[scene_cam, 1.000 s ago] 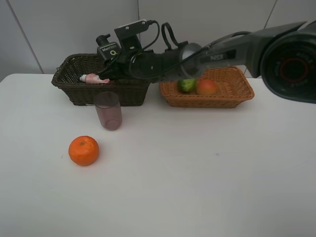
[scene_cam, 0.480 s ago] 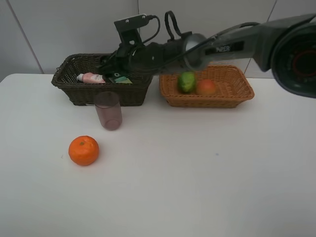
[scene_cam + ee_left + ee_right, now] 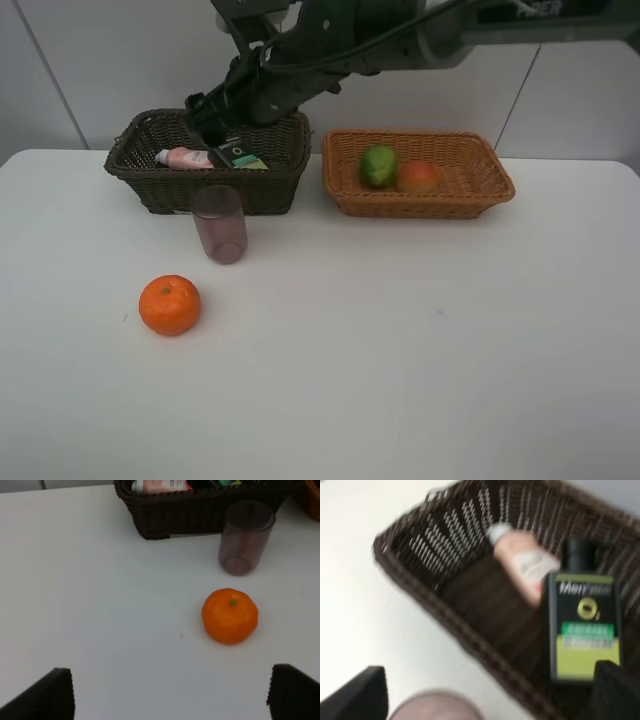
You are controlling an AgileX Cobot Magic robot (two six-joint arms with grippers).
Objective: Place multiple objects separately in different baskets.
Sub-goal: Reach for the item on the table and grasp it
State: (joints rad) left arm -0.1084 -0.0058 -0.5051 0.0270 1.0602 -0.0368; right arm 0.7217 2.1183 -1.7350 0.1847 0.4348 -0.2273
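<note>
The dark brown basket [image 3: 150, 190] holds a pink squeeze bottle [image 3: 185, 158] and a dark green pump bottle [image 3: 241, 156], both lying down. My right gripper [image 3: 208, 112] hovers above this basket, open and empty; its wrist view looks down on the green bottle [image 3: 582, 625], the pink bottle [image 3: 522, 562] and the basket wall [image 3: 470, 640]. A purple cup [image 3: 220, 223] stands in front of the basket. An orange [image 3: 169, 304] lies on the table nearer the front. The tan basket [image 3: 440, 208] holds a green citrus [image 3: 379, 165] and a peach [image 3: 419, 177]. My left gripper [image 3: 170, 700] is open, short of the orange [image 3: 230, 615].
The white table [image 3: 400, 350] carries everything, with a white wall close behind the baskets. The right arm [image 3: 400, 35] stretches across the top of the exterior high view from the right. The cup [image 3: 245, 537] stands between the orange and the dark basket [image 3: 200, 515].
My right gripper opened and rose out of the dark basket, leaving the dark green bottle lying beside the pink one. The left gripper, the cup and the orange have not moved.
</note>
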